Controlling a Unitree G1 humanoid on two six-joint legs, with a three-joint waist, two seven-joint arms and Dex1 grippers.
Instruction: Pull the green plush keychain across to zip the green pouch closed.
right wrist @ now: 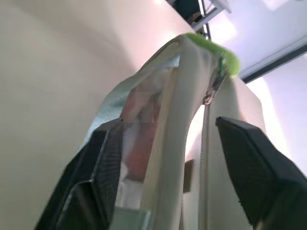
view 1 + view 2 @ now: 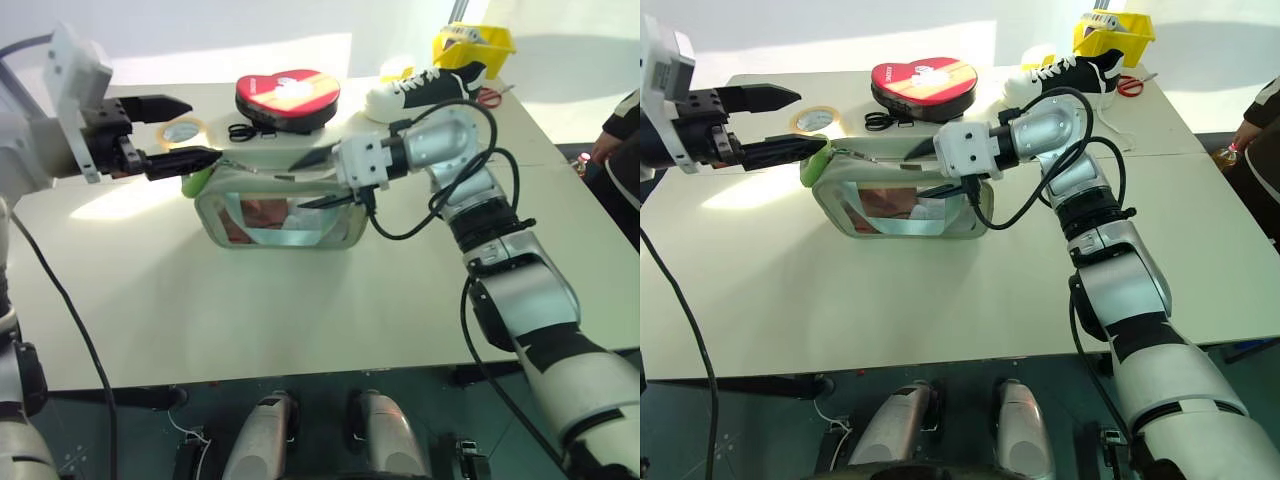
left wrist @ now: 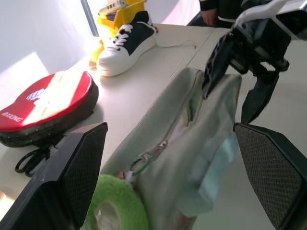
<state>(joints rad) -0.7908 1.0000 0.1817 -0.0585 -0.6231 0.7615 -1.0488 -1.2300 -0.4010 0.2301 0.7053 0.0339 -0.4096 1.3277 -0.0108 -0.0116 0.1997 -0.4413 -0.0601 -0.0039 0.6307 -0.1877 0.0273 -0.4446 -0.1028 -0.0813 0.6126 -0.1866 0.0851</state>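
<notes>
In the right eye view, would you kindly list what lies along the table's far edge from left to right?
Yellow tape roll → black scissors → red heart-shaped tin → black-and-white sneaker → yellow plastic bin.

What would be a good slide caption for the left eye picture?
Both robot hands, left hand and right hand, open at opposite ends of the green pouch, green plush keychain at its left end.

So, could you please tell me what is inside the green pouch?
Through the green pouch's clear window, red and white contents show, too indistinct to identify. The fabric sides and the right gripper cover whatever else is inside.
</notes>
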